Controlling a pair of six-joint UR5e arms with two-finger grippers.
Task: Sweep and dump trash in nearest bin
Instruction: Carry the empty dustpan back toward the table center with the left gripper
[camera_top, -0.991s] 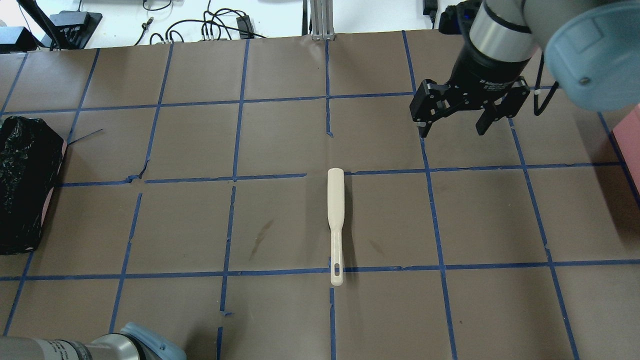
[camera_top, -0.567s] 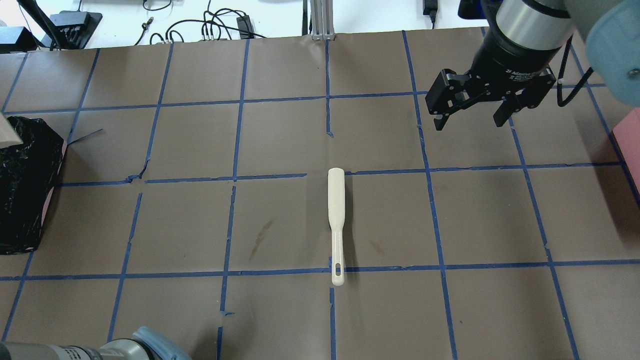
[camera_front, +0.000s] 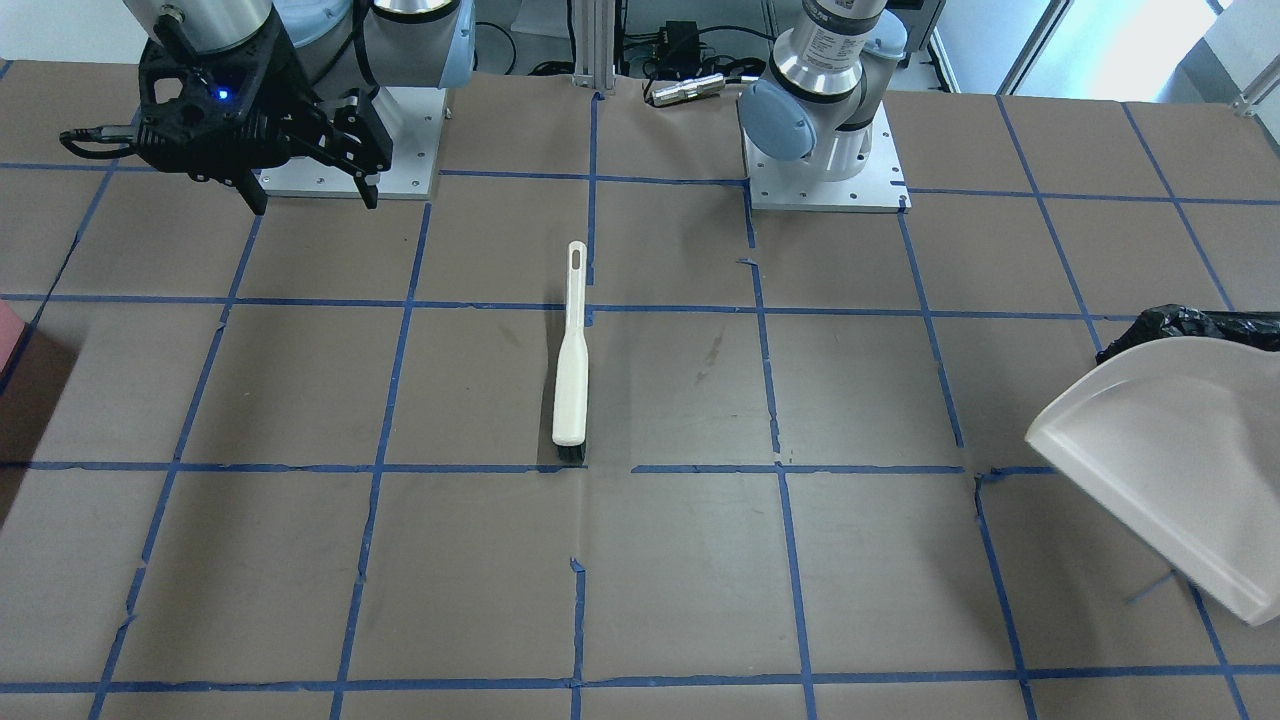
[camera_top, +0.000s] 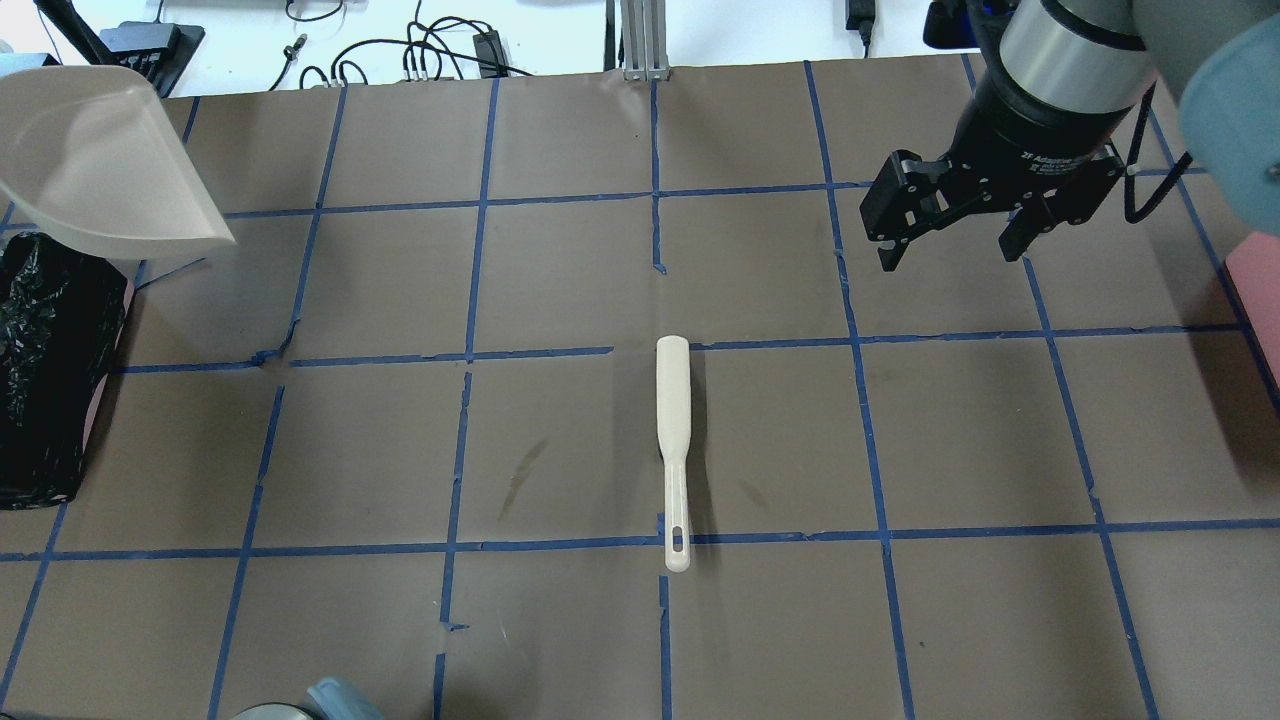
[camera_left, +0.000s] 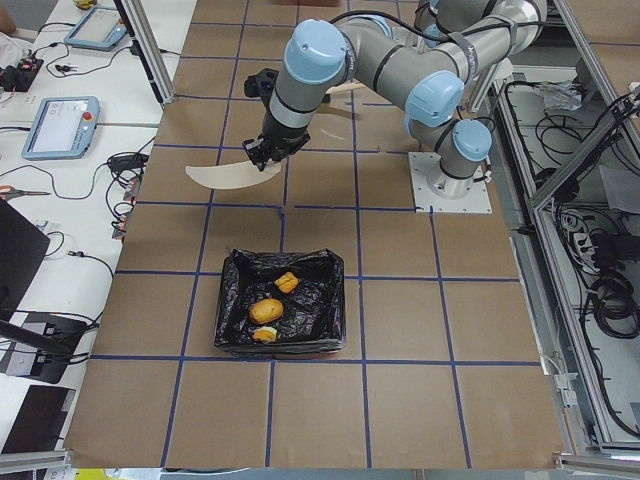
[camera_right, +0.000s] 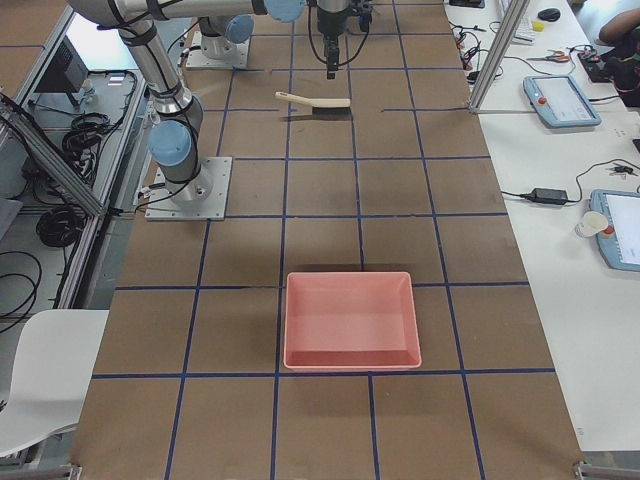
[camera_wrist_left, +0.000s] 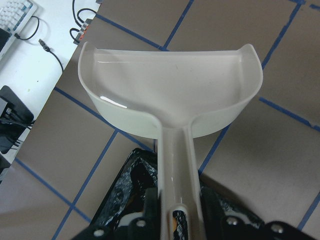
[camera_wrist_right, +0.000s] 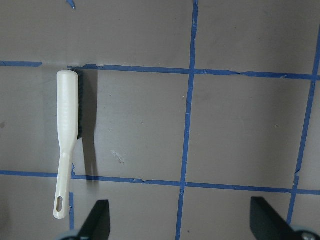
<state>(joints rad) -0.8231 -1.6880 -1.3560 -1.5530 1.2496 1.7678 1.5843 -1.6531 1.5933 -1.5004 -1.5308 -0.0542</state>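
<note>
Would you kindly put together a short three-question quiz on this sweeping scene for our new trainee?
1. True or false: the right gripper holds the brush.
2. Where are the three food pieces? A) beside the brush; B) held in the right gripper; C) in the black-lined bin.
3. Fill the gap: the left gripper is shut on the handle of the ____.
Key: 1 false, the brush lies free, apart from the open right gripper; 2 C; 3 dustpan.
</note>
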